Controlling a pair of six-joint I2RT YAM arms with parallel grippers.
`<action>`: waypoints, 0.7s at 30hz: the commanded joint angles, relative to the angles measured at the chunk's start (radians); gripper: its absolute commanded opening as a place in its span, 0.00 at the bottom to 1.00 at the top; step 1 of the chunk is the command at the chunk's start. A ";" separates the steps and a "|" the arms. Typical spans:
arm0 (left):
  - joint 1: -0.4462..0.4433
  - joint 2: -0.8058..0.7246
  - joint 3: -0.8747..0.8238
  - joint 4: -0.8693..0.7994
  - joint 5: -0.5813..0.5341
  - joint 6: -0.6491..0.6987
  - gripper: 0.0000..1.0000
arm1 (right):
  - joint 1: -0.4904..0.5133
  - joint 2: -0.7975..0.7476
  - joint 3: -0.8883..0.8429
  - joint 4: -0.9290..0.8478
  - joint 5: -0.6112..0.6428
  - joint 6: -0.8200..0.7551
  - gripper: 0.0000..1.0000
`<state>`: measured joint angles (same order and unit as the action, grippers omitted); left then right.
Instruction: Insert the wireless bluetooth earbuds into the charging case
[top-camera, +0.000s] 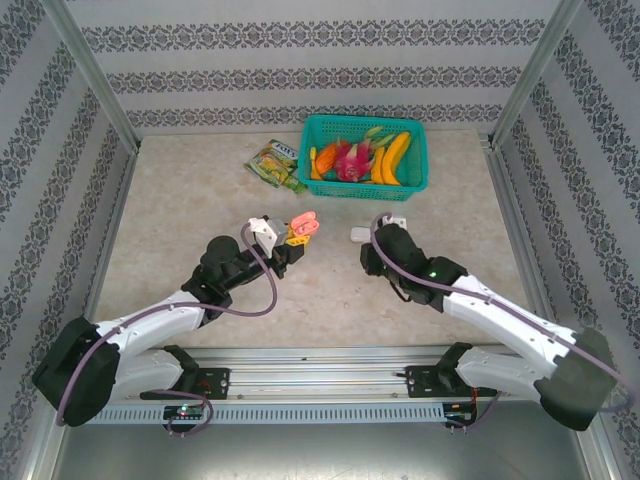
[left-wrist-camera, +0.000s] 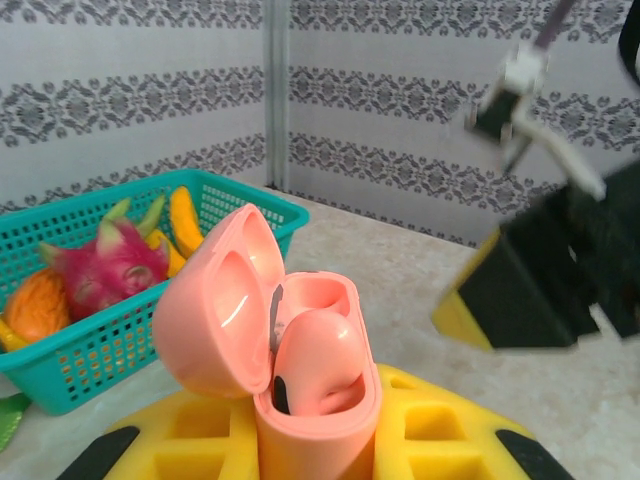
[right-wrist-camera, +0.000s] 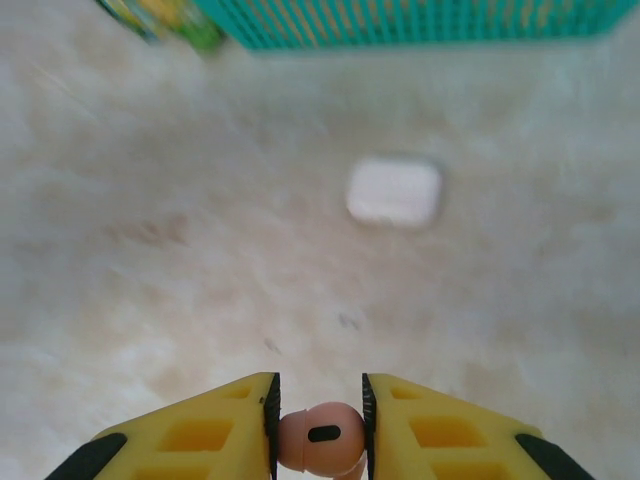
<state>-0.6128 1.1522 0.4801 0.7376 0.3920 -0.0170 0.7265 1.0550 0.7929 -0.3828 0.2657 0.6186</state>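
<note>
Pinching pink earbud (right-wrist-camera: 320, 437), right fingers (right-wrist-camera: 200, 435) over open tabletop (right-wrist-camera: 150, 300)

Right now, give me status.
Left gripper shut on open pink case, one earbud seated inside. Right gripper shut on second pink earbud. White case on table, apart.

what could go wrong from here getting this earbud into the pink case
1. The right gripper pinches the pink earbud only at its fingertips; it could twist or slip out and drop onto the table.
2. The pink case, held by the left gripper, has a seated earbud and its lid stands close beside; the incoming one may bump either or tip the case.
</note>
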 joint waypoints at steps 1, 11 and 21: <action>0.012 0.021 0.055 -0.010 0.093 -0.024 0.00 | -0.016 -0.041 0.095 0.114 0.016 -0.140 0.28; 0.012 0.114 0.169 -0.060 0.149 -0.076 0.00 | -0.019 0.034 0.255 0.330 -0.158 -0.365 0.29; 0.012 0.150 0.292 -0.135 0.154 -0.165 0.00 | -0.030 0.057 0.197 0.525 -0.260 -0.404 0.28</action>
<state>-0.6128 1.2980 0.7341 0.6262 0.5228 -0.1387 0.7036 1.1255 1.0157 0.0269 0.0586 0.2417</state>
